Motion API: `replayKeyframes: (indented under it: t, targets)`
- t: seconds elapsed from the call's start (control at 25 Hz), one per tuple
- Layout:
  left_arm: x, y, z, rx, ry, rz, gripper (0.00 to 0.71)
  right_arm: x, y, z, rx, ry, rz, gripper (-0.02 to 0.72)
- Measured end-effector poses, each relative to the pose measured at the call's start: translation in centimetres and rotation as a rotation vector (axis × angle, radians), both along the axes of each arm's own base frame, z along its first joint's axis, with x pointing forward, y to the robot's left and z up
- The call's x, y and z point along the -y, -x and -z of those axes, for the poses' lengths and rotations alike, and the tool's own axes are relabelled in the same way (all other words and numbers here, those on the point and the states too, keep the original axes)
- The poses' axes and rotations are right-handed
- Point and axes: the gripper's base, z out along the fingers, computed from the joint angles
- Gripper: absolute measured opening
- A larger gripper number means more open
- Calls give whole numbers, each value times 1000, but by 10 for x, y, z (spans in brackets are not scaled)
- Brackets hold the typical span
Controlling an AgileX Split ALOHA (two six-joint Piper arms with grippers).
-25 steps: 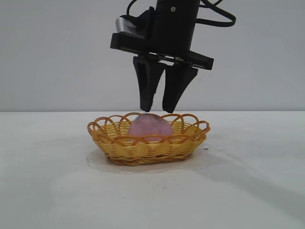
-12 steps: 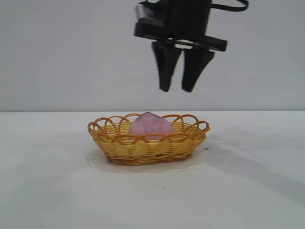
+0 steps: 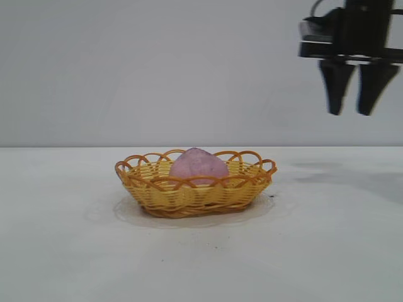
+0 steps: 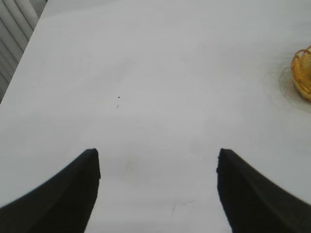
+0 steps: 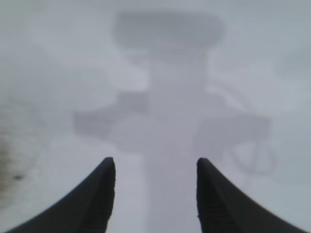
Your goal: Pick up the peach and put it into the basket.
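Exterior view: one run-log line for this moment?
peach: in basket | right gripper: open, empty, raised right of basket | left gripper: open, empty, over bare table | task: placed

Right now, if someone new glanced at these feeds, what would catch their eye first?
First, the yellow-orange basket at the middle of the white table, with the pink peach sitting inside it. Next, the right gripper hanging high at the exterior view's upper right, well clear of the basket, open and holding nothing. The left gripper is open over bare table, with only the basket's edge in its view.
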Motion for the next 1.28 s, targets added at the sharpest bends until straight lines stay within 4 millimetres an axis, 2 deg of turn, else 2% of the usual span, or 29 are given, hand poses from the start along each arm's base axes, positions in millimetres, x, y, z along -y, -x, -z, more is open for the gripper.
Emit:
replayKeyframes:
  t: [0.2,0.28,0.44,0.52,0.64,0.76,0.92,1.04,1.28]
  targets:
    - [0,0,0,0,0,0,453,5,6,-23,53,35,-7,326]
    - [0,0,0,0,0,0,453,5,11,-40,90,31,-6,326]
    - [0,0,0,0,0,0,453,6,30,-88,203,10,6,326]
    - [0,0,0,0,0,0,453,7,45,-114,265,4,16,326]
    - [0,0,0,0,0,0,453,9,74,-142,324,0,17,326]
    - [0,0,0,0,0,0,453,13,110,-157,349,20,17,326]
    - [0,0,0,0,0,0,453,18,161,-164,366,32,17,326]
    - [0,0,0,0,0,0,453,20,200,-159,365,23,17,326]
    - [0,0,0,0,0,0,453,25,270,-127,364,12,29,326]
